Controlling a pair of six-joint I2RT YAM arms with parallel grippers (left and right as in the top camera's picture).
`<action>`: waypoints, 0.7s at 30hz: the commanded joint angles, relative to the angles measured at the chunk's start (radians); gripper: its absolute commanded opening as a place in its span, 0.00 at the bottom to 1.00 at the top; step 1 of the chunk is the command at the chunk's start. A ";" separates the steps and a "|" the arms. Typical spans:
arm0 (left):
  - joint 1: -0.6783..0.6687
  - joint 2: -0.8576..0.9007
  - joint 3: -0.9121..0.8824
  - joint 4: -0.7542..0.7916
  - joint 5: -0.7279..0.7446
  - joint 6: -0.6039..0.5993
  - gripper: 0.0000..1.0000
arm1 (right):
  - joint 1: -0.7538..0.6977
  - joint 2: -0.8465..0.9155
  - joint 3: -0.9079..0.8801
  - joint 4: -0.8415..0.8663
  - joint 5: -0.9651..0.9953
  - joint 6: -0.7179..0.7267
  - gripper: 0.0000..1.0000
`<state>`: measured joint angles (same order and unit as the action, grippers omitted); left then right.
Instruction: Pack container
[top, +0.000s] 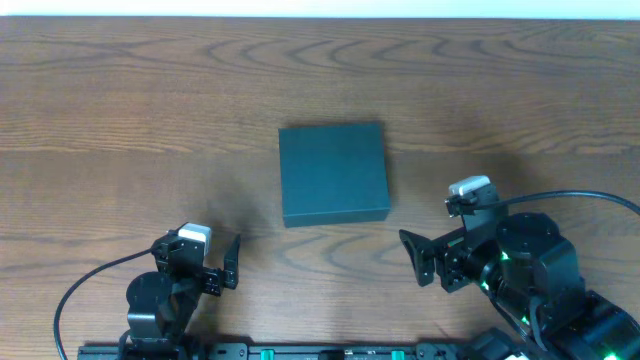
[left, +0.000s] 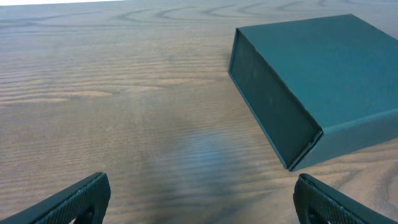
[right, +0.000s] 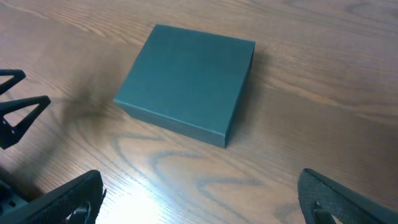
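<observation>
at the middle of the wood-grain table (top: 120, 120), the dark teal container (top: 333, 173) lies flat on its base with its lid down, its edges nearly square to the table's own. at the near edge, the two arms flank it. the left gripper (top: 222, 266) sits to the near left of the box, and the right gripper (top: 420, 258) to the near right, the closer of the pair. both have their jaws spread wide, with only bare wood between the fingers. neither one touches the container, which rests farther out on the table, between the two and apart from each. from the left wrist, the box fills the far right of the view, one dark side wall and a near corner turned toward the camera. from the right wrist, it lies far and a little left of centre, its flat top showing, with the left gripper's fingers visible at the left edge.
</observation>
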<state>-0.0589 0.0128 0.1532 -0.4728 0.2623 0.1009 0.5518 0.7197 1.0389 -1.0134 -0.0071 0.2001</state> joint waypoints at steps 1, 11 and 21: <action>0.000 -0.007 -0.019 0.002 -0.003 -0.011 0.95 | -0.002 0.001 0.012 -0.001 0.006 -0.015 0.99; 0.000 -0.007 -0.019 0.002 -0.003 -0.011 0.95 | -0.002 0.001 0.012 -0.001 0.006 -0.015 0.99; 0.000 -0.007 -0.019 0.002 -0.003 -0.011 0.95 | -0.041 -0.072 -0.084 0.039 0.116 -0.236 0.99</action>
<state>-0.0589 0.0128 0.1528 -0.4725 0.2623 0.1009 0.5381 0.6918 1.0122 -0.9859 0.0536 0.0860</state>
